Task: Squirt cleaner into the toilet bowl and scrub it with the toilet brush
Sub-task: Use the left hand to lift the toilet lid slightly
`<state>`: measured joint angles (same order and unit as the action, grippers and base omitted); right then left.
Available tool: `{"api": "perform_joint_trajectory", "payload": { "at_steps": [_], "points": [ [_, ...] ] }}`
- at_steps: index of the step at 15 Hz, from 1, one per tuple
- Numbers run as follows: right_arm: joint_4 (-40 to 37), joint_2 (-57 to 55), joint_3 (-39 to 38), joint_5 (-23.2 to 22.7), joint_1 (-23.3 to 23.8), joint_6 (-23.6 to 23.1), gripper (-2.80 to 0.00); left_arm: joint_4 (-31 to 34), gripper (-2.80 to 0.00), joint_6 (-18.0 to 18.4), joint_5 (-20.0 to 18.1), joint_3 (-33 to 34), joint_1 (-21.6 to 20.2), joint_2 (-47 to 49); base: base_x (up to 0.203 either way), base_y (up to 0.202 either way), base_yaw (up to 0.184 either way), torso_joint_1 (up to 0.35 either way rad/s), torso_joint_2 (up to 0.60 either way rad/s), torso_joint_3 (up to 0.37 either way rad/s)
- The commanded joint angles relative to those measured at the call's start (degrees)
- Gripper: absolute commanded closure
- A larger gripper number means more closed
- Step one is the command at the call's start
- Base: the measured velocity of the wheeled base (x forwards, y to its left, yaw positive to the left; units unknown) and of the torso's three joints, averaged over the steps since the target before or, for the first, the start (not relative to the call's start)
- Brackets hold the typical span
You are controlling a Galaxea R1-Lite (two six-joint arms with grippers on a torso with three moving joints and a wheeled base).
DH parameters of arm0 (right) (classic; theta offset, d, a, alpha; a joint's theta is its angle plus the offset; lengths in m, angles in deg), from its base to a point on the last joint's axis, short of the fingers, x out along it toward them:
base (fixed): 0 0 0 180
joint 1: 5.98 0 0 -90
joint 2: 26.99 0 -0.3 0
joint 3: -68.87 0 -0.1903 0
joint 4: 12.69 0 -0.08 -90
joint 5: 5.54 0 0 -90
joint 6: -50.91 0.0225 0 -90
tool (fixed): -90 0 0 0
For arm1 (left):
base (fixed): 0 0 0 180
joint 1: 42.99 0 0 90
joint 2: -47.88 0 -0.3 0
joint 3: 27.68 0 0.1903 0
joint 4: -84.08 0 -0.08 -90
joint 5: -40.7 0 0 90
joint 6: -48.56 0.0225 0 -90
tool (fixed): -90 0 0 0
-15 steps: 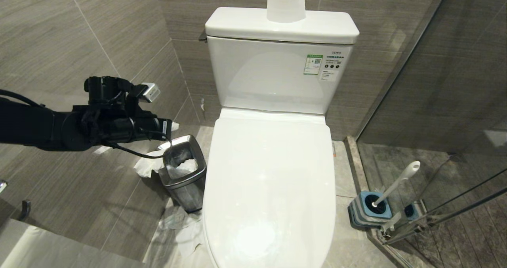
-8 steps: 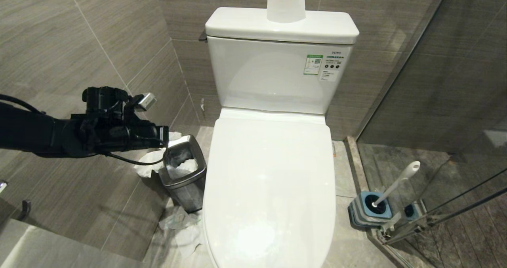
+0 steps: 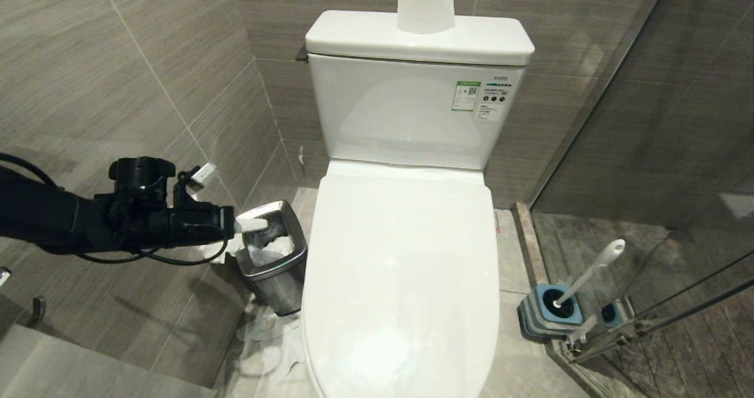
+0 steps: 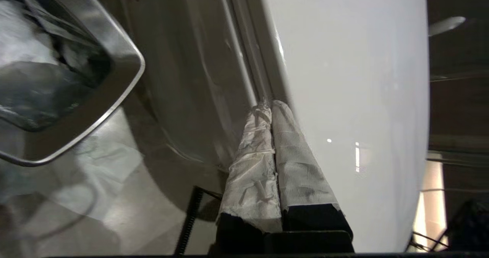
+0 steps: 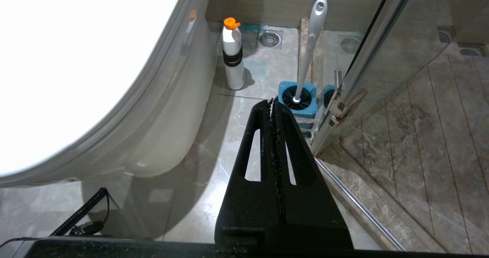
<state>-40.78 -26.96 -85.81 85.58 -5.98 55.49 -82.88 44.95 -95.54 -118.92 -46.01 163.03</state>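
Left hand [image 3: 252, 225] at mid-left of the head frame, white-wrapped fingers [image 4: 294, 151] pressed together, holding nothing, tips over the rim of the small square steel bin [image 3: 274, 256] beside the large white glossy ceramic toilet bowl [image 3: 400, 280], whose lid is down. Right hand [image 5: 273, 102] black, fingers shut flat, empty, hanging above the floor right of the bowl. Pale plastic cleaner bottle with dark band and orange cap [image 5: 233, 59] upright on the floor, upper centre of the right wrist frame, close to the bowl's base. White slim-handled toilet brush [image 3: 589, 271] leans in its square blue-and-grey holder [image 3: 548, 312], lower right of head frame, by the glass shower door [image 3: 677, 151]. White paper roll [image 3: 425, 3] on the cistern, top centre.
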Motion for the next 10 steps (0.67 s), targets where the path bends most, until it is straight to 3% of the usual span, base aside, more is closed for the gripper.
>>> {"api": "perform_joint_trajectory", "payload": {
  "at_steps": [1,4,6,10],
  "points": [
    [-0.02,-0.02,-0.02,0.02,0.0,-0.01,0.0,-0.01,0.0,-1.18,-3.17,3.09,0.34,-1.24,0.0,0.0,0.0,0.0,0.0,0.0],
    [-0.02,-0.02,0.07,0.02,0.0,-0.01,0.0,-0.28,0.0,-4.39,-6.78,10.04,0.8,-5.19,0.0,0.0,0.0,0.0,0.0,0.0],
    [-0.02,-0.02,-0.02,0.02,0.0,-0.01,0.0,-0.39,0.0,-8.37,-9.64,11.62,0.47,-6.34,0.0,0.0,0.0,0.0,0.0,0.0],
    [-0.02,-0.02,-0.02,0.02,0.0,0.08,0.0,-1.91,0.0,-8.52,-14.0,13.3,-1.09,-4.63,0.0,0.0,0.0,0.0,0.0,0.0]
  ]
}}
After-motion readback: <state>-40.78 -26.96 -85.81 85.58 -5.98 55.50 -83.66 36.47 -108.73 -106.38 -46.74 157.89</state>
